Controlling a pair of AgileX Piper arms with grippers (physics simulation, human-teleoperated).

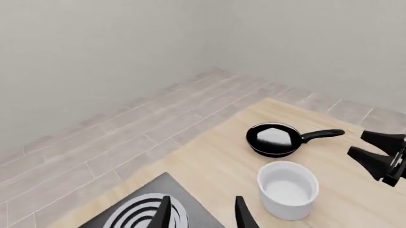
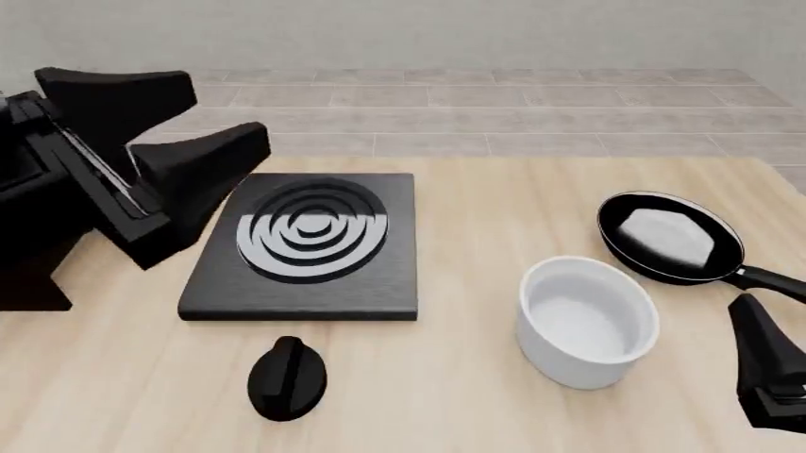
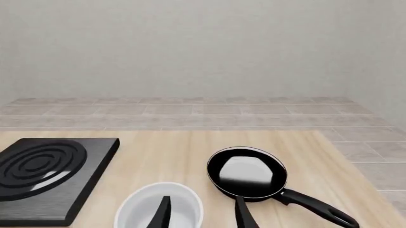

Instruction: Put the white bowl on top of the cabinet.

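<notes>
The white bowl (image 2: 588, 321) stands upright and empty on the wooden table, right of centre. It also shows in the left wrist view (image 1: 287, 189) and the right wrist view (image 3: 159, 209). My right gripper (image 2: 765, 373) is open and empty, low beside the bowl's right and apart from it; it also shows in the left wrist view (image 1: 356, 144). My left gripper (image 2: 225, 118) is open and empty, raised over the table's left side. A dark boxy shape (image 2: 32, 283) at the far left, mostly hidden behind it, may be the cabinet.
A black frying pan (image 2: 667, 236) with a white glare lies behind the bowl, handle pointing to the right. A flat black stove plate (image 2: 309, 245) with rings lies left of centre. A small black knob (image 2: 287, 377) sits in front of it.
</notes>
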